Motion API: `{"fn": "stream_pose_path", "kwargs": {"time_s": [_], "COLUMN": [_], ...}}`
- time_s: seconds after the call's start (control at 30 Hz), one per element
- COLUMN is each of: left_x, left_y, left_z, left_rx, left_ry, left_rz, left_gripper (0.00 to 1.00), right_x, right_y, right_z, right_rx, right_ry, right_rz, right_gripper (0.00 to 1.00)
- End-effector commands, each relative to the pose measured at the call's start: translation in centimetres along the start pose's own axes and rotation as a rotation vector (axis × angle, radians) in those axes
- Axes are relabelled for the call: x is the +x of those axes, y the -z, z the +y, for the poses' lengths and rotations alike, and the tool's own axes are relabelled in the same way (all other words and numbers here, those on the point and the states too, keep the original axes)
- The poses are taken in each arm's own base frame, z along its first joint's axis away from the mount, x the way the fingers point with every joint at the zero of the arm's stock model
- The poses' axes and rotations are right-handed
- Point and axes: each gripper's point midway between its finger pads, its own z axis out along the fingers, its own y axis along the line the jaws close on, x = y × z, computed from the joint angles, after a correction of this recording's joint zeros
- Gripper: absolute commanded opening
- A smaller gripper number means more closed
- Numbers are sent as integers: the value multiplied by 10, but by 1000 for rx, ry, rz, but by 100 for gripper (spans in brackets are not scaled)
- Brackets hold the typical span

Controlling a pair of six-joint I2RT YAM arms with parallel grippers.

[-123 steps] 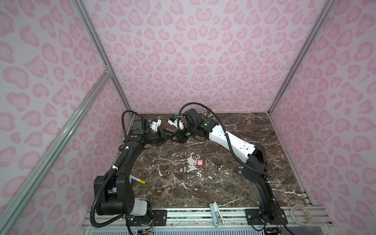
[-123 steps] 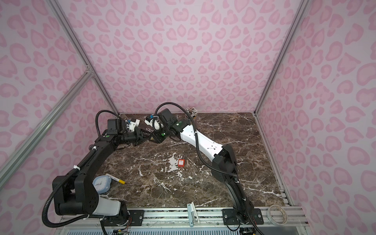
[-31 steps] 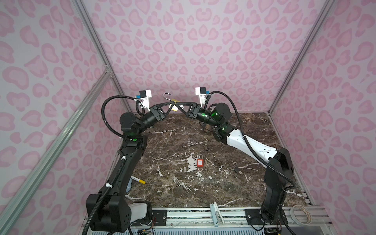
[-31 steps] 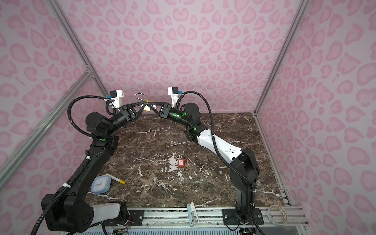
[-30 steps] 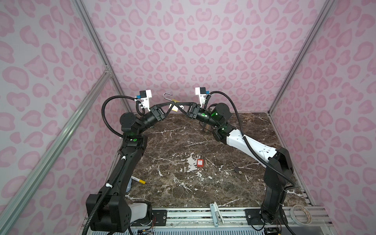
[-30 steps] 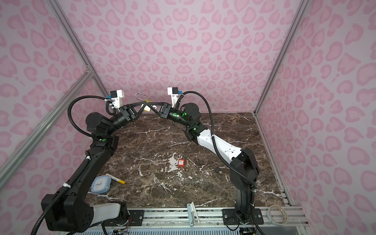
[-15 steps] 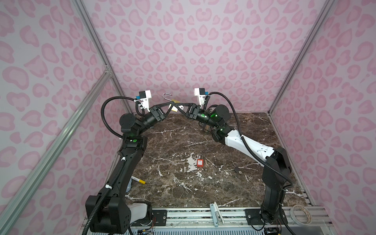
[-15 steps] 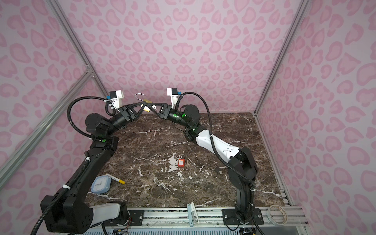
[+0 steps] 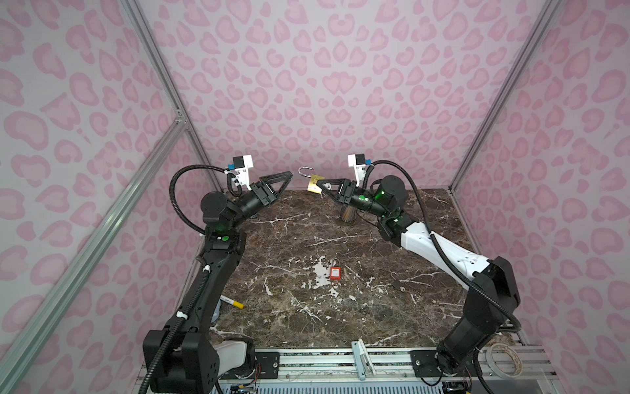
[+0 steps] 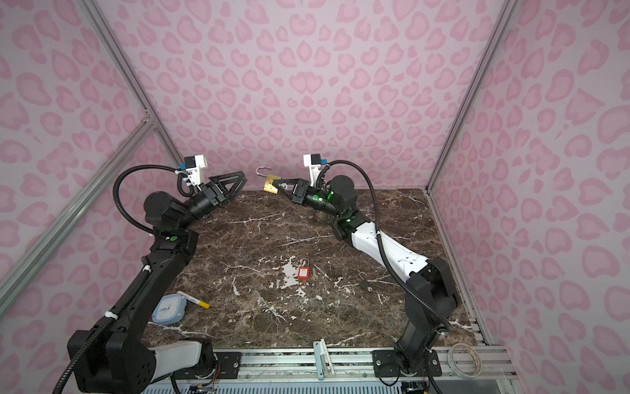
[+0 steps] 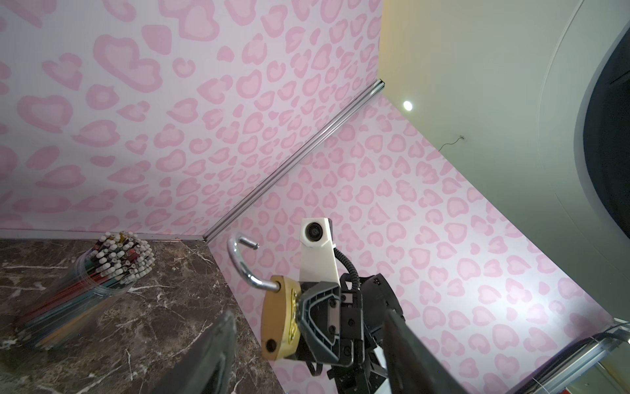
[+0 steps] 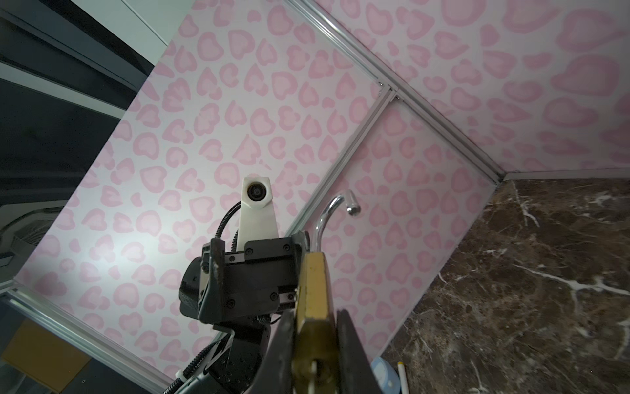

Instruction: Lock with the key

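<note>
Looking at your right gripper [image 9: 319, 186], you have its two fingers pressed together on the flat faces of the brass padlock [image 9: 314, 184], held up in the air near the back wall, well above the marble table [image 9: 289, 238]. The right wrist view shows the lock body wedged edge-on between the black fingers [image 12: 351, 341]. The shackle [image 9: 304, 170] stands swung open, with one leg in the body and the hooked end free. Something pale shows at the keyhole in that view, but you cannot tell whether it is a key. Your left gripper [image 9: 283, 183] faces the lock from the other side, near it but not touching. Its fingers [image 11: 218, 344] are spread wide with nothing between them. Down on the table, a red padlock [image 9: 335, 273] lies near the middle, a small dark padlock [image 9: 397, 285] lies further right, and a jar of pencils [image 11: 102, 266] stands at the back.
</note>
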Motion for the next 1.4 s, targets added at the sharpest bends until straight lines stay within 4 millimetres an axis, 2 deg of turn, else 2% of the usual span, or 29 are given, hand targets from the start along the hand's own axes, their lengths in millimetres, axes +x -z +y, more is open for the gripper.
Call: {"fn": "stream_pose_path", "kwargs": {"time_s": [0.0,0.17,0.37,0.57,0.83,1.1,1.37], "left_x": [4,14,32,58,84,101,106], "left_y": [2,-4,-9,-17,-21,-27,-26], "left_z": [-6,-15,-25,-31,-27,-13,-9], "left_rx": [-1,43,77,99,88,77,71], "left_ry": [-31,-15,-5,20,54,92,98], "left_rz": [35,146,215,298,356,404,425], "left_gripper": [71,72,73,73,74,73,73], "right_x": [11,39,57,67,79,73,46], "right_y": [21,50,69,72,63,60,66], "right_z": [1,-4,-3,2,16,38,46], "right_rx": [57,169,201,207,151,67,25], "right_ry": [155,218,244,252,241,243,236], "right_rz": [101,243,249,261,317,320,265], "right_gripper": [0,0,0,0,0,0,0]}}
